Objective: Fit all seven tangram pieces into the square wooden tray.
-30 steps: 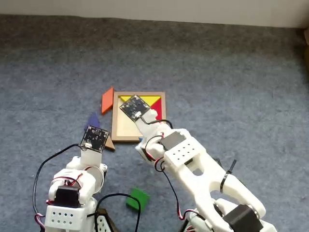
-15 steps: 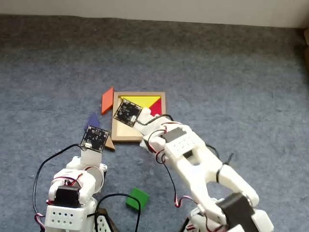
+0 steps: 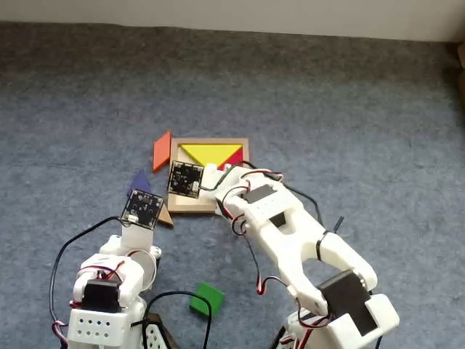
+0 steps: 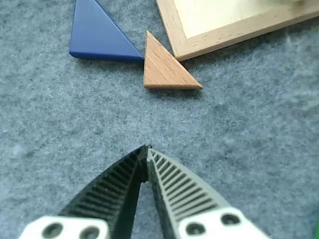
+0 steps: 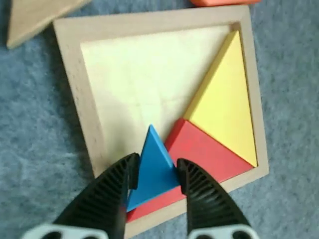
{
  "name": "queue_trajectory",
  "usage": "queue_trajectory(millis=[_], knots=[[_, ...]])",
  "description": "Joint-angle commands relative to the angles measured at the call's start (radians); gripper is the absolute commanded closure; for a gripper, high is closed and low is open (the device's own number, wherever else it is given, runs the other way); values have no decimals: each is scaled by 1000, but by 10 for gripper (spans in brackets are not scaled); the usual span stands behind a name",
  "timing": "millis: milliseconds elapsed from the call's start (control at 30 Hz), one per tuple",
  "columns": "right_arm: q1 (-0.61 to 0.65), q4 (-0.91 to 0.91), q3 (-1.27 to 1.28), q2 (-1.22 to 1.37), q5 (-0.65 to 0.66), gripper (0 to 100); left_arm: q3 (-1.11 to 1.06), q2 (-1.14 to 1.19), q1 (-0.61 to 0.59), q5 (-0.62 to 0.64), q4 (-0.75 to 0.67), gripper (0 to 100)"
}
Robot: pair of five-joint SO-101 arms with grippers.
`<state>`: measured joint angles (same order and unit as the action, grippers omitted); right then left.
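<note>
My right jaws held the light blue triangle (image 5: pixel 152 164) over the square wooden tray (image 5: pixel 149 24), at the edge of the red triangle (image 5: pixel 209 154), which lay beside the yellow triangle (image 5: pixel 224 104) inside. My left jaws were closed and empty above the worktop (image 4: pixel 60 114), near the wooden triangle (image 4: pixel 164 69) and the dark blue triangle (image 4: pixel 99 35), both outside the tray.

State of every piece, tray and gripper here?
tray, partly filled
yellow triangle, in tray
red triangle, in tray
light blue triangle, gripped
wooden triangle, outside
dark blue triangle, outside
orange piece, outside
green square, outside
left gripper, shut, empty
right gripper, holding light blue triangle
</note>
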<state>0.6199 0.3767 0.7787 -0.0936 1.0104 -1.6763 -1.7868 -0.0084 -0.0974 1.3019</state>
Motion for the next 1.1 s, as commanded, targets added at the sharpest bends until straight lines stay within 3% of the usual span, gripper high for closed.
queue_trajectory(millis=[0, 300, 500, 900, 1067], knots=[[-18, -22, -45, -7, 48, 964, -21, -4, -12, -8, 5, 993], [-18, 10, -42, -15, 46, 950, -21, -4, -12, -8, 5, 993], [-18, 209, -56, -16, 44, 788, -21, -4, -12, -8, 5, 993], [-15, 275, -48, -275, 41, 782, -21, -4, -12, -8, 5, 993], [-19, 437, 2, -464, -193, 782, -21, -4, -12, -8, 5, 993]])
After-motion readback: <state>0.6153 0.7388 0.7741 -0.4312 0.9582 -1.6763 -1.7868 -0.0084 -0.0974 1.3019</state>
